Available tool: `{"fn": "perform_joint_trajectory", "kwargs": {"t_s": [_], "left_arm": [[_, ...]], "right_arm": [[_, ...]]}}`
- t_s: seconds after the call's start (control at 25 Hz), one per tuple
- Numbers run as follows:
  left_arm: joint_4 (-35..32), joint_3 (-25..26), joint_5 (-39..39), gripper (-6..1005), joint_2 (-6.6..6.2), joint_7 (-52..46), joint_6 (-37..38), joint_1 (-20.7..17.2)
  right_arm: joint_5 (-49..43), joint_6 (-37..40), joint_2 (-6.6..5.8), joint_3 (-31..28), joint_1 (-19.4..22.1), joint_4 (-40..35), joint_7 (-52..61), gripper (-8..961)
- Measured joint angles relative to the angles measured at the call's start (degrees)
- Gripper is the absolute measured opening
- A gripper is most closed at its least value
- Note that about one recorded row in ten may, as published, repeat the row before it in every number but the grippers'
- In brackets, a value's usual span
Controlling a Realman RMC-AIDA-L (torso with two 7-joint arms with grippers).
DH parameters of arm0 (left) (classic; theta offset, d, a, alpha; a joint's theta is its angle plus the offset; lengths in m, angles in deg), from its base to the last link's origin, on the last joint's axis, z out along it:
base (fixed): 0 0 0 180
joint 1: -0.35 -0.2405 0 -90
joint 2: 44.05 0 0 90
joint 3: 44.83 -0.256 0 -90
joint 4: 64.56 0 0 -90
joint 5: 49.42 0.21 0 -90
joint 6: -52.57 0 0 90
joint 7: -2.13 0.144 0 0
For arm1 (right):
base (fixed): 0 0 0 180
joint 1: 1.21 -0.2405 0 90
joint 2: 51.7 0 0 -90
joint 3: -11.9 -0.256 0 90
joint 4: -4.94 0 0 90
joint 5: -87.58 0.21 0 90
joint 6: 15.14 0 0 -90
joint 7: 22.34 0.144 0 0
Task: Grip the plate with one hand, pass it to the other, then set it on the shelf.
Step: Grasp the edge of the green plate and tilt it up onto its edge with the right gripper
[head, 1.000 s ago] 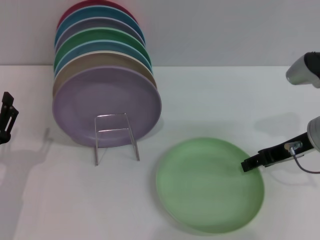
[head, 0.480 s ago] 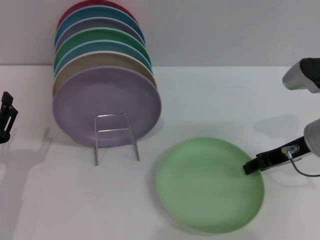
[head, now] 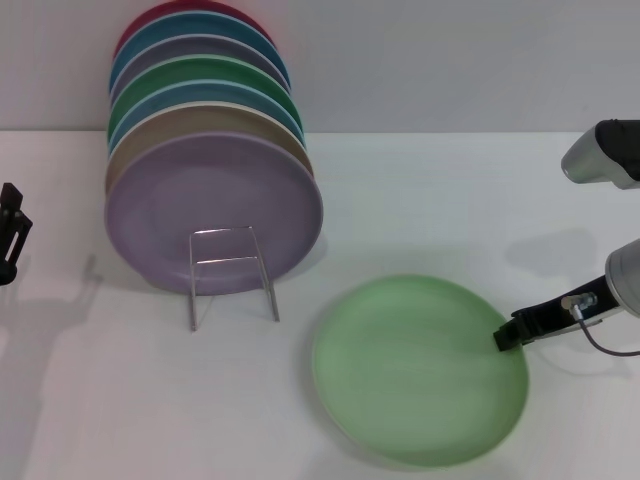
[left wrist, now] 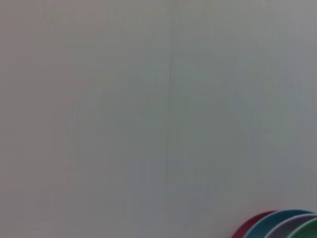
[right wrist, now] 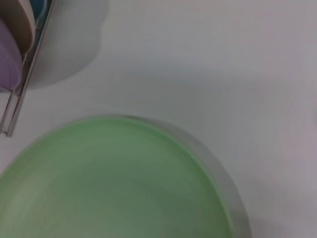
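Observation:
The pale mint-green plate lies flat on the white table at the front right; it also fills the lower left of the right wrist view. My right gripper is low at the plate's right rim, its black tip just over the edge. The silver wire shelf stands left of the plate, and its end shows in the right wrist view. My left gripper is parked at the far left edge, away from everything.
Several coloured plates stand upright in the shelf, with a lavender plate in front and a darker green one farther back. Their tops show in the left wrist view. A grey wall is behind the table.
My right gripper has barely moved at the plate's right rim, but its jaws have closed a good way. The plate and the left arm have not moved.

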Motion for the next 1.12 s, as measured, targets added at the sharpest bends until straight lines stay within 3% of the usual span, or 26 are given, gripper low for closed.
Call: {"fn": "perform_joint_trajectory", "kwargs": {"t_s": [0.24, 0.6, 1.12], "left_arm": [[0.0, 0.2, 0.0, 815, 0.00, 0.0, 0.0, -0.2], [0.0, 0.2, 0.0, 814, 0.01, 0.0, 0.1, -0.5], [-0.1, 0.2, 0.0, 814, -0.09, 0.0, 0.4, -0.5]], "right_arm": [[-0.1, 0.8, 0.00, 0.2, -0.1, -0.2, -0.9, 94], [-0.1, 1.7, 0.08, 0.1, 0.2, 1.4, -2.1, 42], [0.0, 2.7, 0.18, -4.1, 3.7, 16.8, -2.0, 20]]}}
